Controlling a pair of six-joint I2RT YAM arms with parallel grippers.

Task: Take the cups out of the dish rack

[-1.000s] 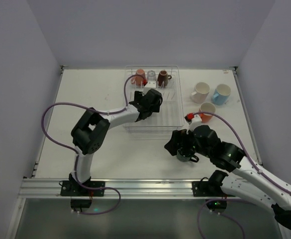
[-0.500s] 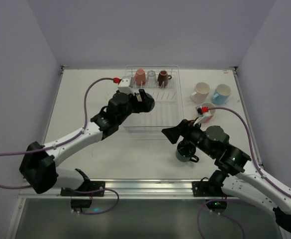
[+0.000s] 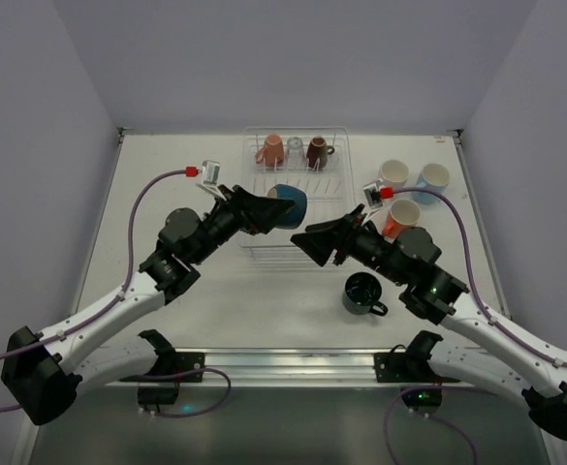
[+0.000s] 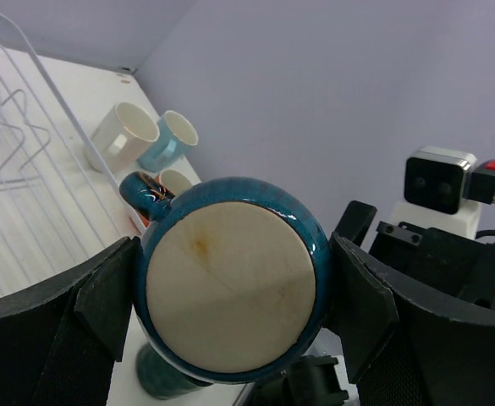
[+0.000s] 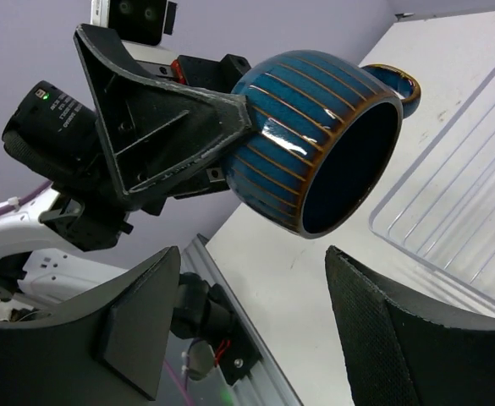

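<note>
The navy cup (image 5: 315, 139) is gripped on its side between the fingers of the left gripper (image 3: 271, 209), above the dish rack (image 3: 330, 209). The right gripper (image 3: 316, 242) is held wide open and empty at the rack's near right corner, facing the cup's mouth. The salmon cup (image 3: 272, 150), clear glass (image 3: 295, 149) and brown cup (image 3: 317, 152) are seen at the rack's far end. The dark green cup (image 3: 362, 293) is set on the table off the rack's near right corner.

The left gripper (image 3: 271, 209), clamped on the navy-blue ribbed ceramic mug (image 3: 289, 204), is raising it above the white wire dish rack (image 3: 333, 209). The right gripper (image 3: 306, 244), jaws spread, is drawing away from the dark green glazed mug (image 3: 363, 293) on the surface toward 10 o'clock, nearing the blue one.
</note>
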